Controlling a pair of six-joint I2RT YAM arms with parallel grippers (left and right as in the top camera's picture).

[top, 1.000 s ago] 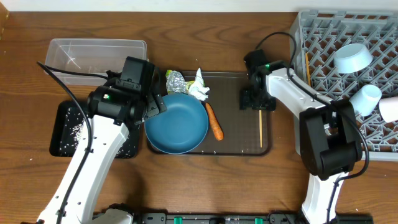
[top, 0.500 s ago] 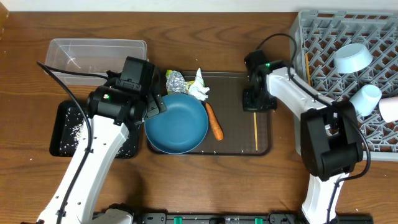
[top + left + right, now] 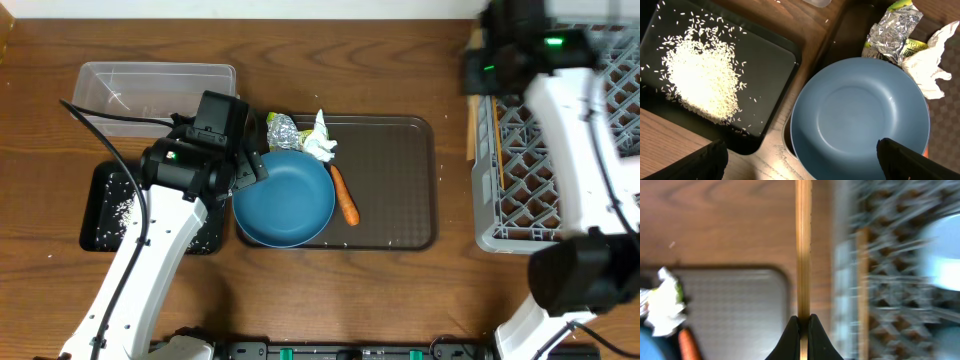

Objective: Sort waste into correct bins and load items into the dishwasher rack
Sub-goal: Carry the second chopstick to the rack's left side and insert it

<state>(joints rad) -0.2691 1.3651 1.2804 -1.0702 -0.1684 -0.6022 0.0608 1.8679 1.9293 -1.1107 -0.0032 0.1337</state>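
right gripper (image 3: 803,319) has swung off the brown tray (image 3: 400,200) to the left edge of the grey rack (image 3: 520,200), pinching a thin, pale wooden chopstick (image 3: 803,245) straight ahead of its fingertips; left gripper (image 3: 800,162) spread over the blue plate (image 3: 860,115).

The table (image 3: 340,60) is varnished wood with a plain grain. The plate (image 3: 860,117) looks smooth with a soft sheen. The foil ball (image 3: 890,30) is creased shiny metal and the white wrapper (image 3: 930,67) is crumpled paper. The black tray (image 3: 770,65) is smooth plastic, the container (image 3: 150,85) clear plastic, the brown tray (image 3: 395,190) finely textured, the rack (image 3: 505,190) matt grey plastic, the chopstick (image 3: 803,245) bare pale wood.
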